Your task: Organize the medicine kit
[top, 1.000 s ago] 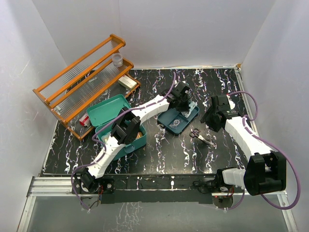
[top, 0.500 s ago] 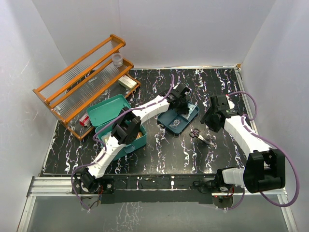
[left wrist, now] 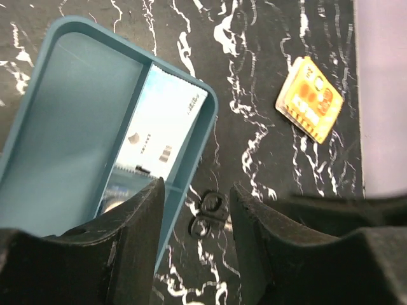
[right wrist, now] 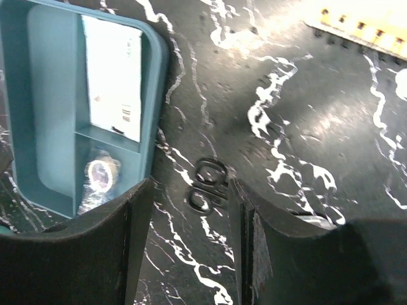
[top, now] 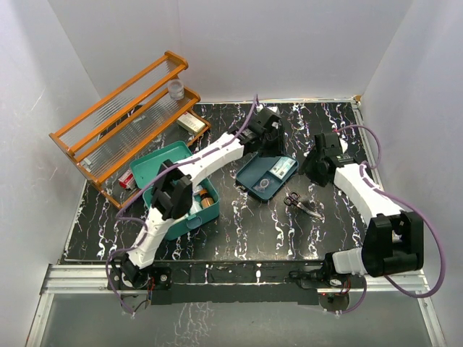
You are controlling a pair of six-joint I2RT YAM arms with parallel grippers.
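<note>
The medicine kit point(top: 176, 206) is a teal box at the centre left, its lid point(top: 160, 165) open; a brown bottle point(top: 205, 200) stands inside. My left gripper point(top: 270, 142) is open and empty, above the table behind the shallow teal tray point(top: 253, 176). In the left wrist view point(left wrist: 197, 190) it looks down on the tray point(left wrist: 57, 108), a white sachet point(left wrist: 162, 130) in it and an orange blister pack point(left wrist: 310, 98). My right gripper point(top: 317, 166) is open and empty, right of the tray. In the right wrist view point(right wrist: 189, 190) it hangs over the handles of black scissors point(right wrist: 206, 185).
The scissors point(top: 302, 205) lie on the black marbled table in front of the tray. An orange wooden rack point(top: 123, 119) stands at the back left, holding a clear cup point(top: 175, 88) and a small box point(top: 192, 123). White walls close the back and both sides.
My left gripper has lifted off the tray and moved toward the back wall, uncovering the kit's inside. My right gripper has shifted slightly toward the back.
</note>
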